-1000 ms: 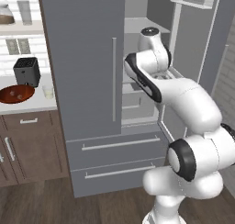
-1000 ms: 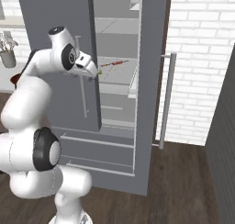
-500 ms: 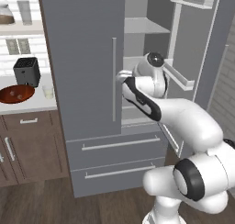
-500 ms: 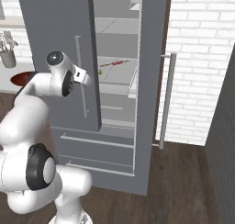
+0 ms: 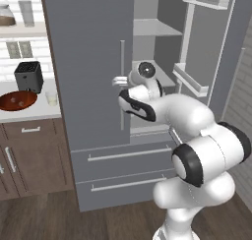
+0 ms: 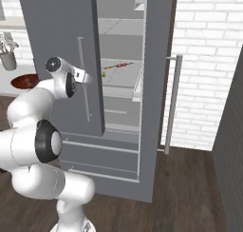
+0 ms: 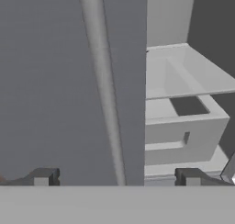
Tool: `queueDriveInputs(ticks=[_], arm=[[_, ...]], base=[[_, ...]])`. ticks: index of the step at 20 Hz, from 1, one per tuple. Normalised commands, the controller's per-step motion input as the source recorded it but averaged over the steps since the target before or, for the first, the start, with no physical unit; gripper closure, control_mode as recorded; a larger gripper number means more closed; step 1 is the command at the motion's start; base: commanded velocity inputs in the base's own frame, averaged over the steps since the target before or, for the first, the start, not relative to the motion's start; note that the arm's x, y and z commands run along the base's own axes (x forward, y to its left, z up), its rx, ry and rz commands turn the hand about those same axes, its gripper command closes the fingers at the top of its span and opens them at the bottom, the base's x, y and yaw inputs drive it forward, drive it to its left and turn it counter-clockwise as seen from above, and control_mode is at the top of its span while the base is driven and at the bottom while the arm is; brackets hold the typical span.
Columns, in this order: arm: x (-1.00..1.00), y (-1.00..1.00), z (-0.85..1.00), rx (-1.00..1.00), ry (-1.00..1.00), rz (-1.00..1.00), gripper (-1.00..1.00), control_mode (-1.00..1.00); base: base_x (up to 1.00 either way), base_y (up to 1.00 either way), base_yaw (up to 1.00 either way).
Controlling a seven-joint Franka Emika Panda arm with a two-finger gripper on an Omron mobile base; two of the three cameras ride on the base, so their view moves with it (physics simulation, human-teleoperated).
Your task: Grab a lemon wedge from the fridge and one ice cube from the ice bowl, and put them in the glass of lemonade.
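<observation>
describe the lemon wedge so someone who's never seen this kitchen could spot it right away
Start at the tall grey fridge, whose right door stands open. On a pale middle shelf inside, near the closed left door's edge, sits the lemon wedge: a tiny yellow-green speck, unlike the thin reddish item lying behind it.

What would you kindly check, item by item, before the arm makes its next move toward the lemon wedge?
1. Right fridge door swung open: ok.
2. Left fridge door closed, its bar handle straight ahead of the hand: not ok for reaching in.
3. Gripper open and holding nothing: ok.
4. Lemon wedge located, a small yellow-green speck on a fridge shelf: ok.
5. Ice bowl and glass of lemonade on the counter: ok.
</observation>
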Motion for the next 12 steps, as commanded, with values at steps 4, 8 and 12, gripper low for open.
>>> queueDriveInputs(ticks=[4, 8, 12], arm=[[0.00, 0.16, 0.02, 0.00, 0.00, 0.02, -1.00, -1.00], [0.07, 0.00, 0.08, -0.01, 0.09, 0.01, -1.00, -1.00], [0.01, 0.00, 0.34, -0.03, 0.12, 0.00, -1.00, -1.00]], base=[[0.00, 0.00, 0.00], [0.00, 0.00, 0.00], [0.00, 0.00, 0.00]])
